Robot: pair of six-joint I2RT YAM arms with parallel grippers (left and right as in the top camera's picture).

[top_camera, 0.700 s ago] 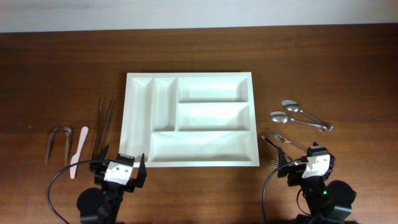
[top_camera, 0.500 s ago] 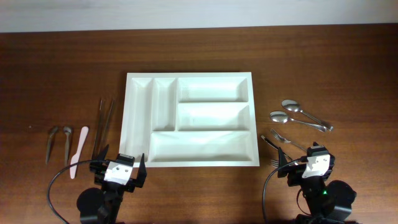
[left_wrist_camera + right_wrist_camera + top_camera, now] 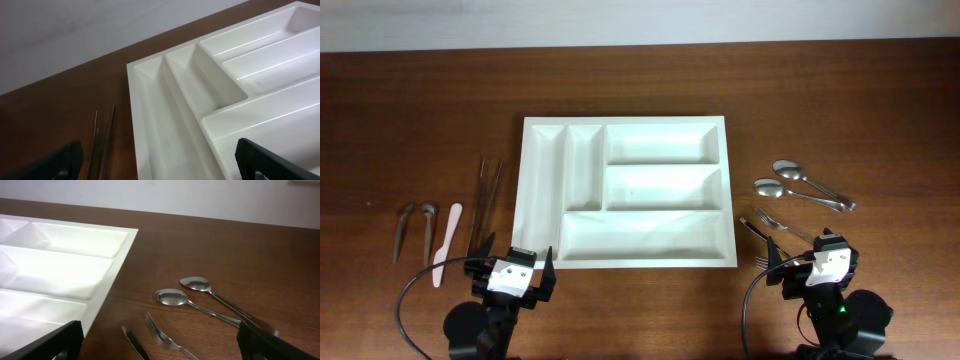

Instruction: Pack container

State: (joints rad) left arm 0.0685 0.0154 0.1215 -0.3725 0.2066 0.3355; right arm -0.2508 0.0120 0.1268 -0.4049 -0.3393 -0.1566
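The white five-compartment container (image 3: 660,187) lies empty in the middle of the table. My left gripper (image 3: 515,265) is open and empty at the container's near left corner. In the left wrist view the container (image 3: 165,115) and two brown chopsticks (image 3: 102,140) lie between and ahead of the open gripper (image 3: 160,172). My right gripper (image 3: 817,258) is open and empty, just short of a fork (image 3: 782,225) and a knife (image 3: 755,230). In the right wrist view the fork (image 3: 162,335) and knife (image 3: 135,342) lie ahead of the open gripper (image 3: 162,355), with the container (image 3: 60,265) at the left.
Two metal spoons (image 3: 800,177) (image 3: 790,193) lie right of the container, also in the right wrist view (image 3: 200,285) (image 3: 172,297). Left of it lie the chopsticks (image 3: 486,205), a white knife (image 3: 445,243) and two curved metal pieces (image 3: 402,230) (image 3: 427,228). Cables loop beside both arm bases.
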